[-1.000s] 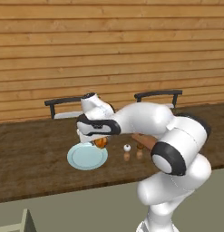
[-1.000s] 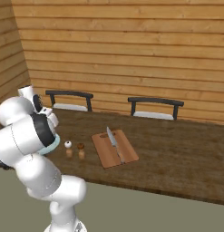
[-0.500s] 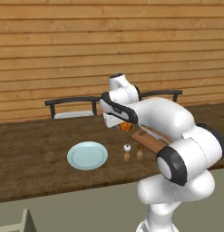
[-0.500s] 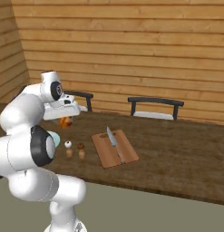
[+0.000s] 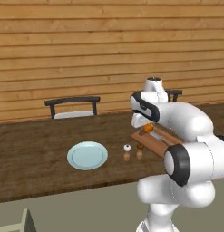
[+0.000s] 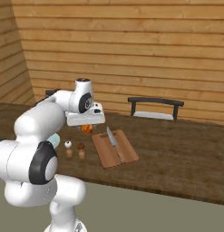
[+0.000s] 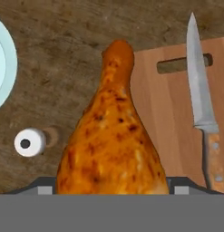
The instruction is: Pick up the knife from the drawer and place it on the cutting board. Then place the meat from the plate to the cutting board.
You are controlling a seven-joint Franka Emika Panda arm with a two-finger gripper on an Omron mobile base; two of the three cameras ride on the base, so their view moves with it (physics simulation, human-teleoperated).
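a glossy orange-brown drumstick of meat [image 7: 112,140], narrow end pointing away, sits clamped between the wide-set jaws of the hand [image 6: 87,128], raised above the dark wooden surface [image 6: 177,154] at the left edge of the reddish-brown cutting board [image 6: 114,147]. the knife [image 7: 202,99] lies on the board, beside the meat. the pale blue plate [image 5: 87,155] lies bare, well apart.

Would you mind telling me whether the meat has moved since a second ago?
Yes: held in the pincer, the meat has travelled right from above the plate, reaching the board edge.
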